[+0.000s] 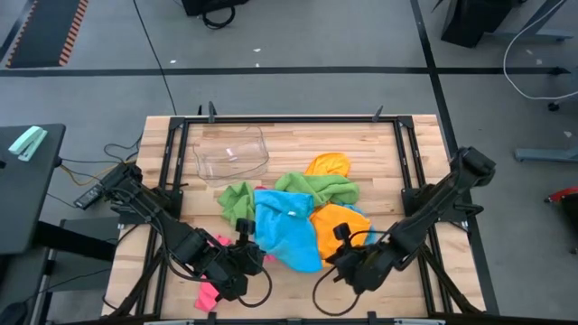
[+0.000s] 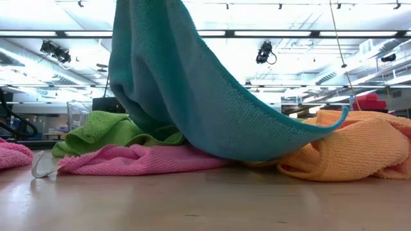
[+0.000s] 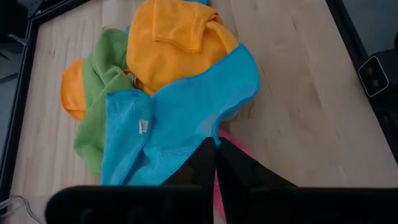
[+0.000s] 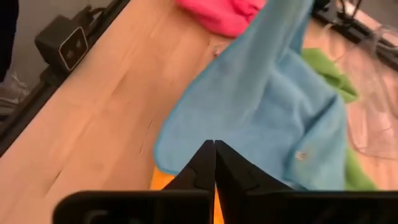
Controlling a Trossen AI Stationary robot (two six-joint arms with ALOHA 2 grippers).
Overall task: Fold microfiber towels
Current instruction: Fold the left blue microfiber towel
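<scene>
With both pairs of fingers pinched together, the right gripper is empty and the left gripper [image 1: 246, 255] clamps a near edge of one blue towel [image 1: 284, 226], which hangs lifted over the pile in the low view. The clear plastic tub [image 1: 231, 152] stands apart at the back of the table [image 1: 379, 153] — nothing shows inside it. Heaped mid-table are two blue towels, two green towels [image 1: 316, 187], two orange towels [image 1: 328, 165] and two pink towels [image 1: 208, 296] — one under the lifted blue, one near the front edge.
</scene>
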